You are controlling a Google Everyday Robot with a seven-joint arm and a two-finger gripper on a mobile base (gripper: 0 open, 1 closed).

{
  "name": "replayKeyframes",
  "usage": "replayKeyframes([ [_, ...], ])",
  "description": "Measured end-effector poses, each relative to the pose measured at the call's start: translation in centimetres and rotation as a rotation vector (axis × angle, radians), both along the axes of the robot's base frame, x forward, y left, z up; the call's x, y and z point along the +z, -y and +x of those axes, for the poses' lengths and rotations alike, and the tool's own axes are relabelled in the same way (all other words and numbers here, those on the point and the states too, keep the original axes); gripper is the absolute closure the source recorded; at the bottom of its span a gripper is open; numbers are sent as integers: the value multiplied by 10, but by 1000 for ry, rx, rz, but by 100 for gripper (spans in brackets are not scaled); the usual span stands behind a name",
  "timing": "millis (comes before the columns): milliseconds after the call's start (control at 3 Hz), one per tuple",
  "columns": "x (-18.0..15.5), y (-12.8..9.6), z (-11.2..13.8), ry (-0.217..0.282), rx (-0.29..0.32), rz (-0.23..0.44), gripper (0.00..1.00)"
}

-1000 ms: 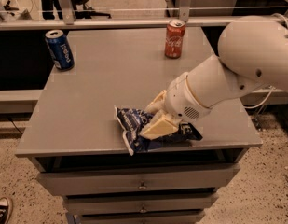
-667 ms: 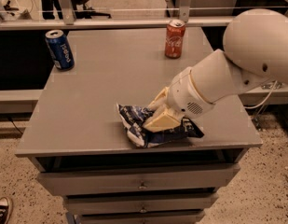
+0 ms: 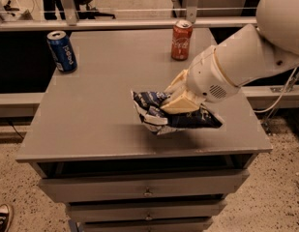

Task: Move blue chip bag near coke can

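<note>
gripper (image 3: 177,99) fingers clamped on blue chip bag (image 3: 184,120); bag's long axis runs left-right, crumpled end pointing left, well in front of coke can (image 3: 181,40).

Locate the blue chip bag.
Camera view: blue chip bag near the table's front edge, clamped in the end effector; coke can at the back.

You will find the gripper (image 3: 175,100) on the blue chip bag (image 3: 161,117) near the desk's (image 3: 100,124) front edge, the coke can (image 3: 181,40) behind at the back edge, and the soda can (image 3: 61,51) at the back-left corner.
</note>
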State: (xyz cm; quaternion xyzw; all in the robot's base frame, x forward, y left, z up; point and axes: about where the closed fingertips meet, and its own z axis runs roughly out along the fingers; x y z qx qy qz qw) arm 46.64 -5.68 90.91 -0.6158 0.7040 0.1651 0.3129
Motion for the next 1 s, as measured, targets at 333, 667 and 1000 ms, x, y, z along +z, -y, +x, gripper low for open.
replayKeyframes([
  [333,29,23,14,54,-38,3,100],
  [667,29,23,14,54,-38,3,100],
  [1000,34,29,30,113,-18,-13,100],
])
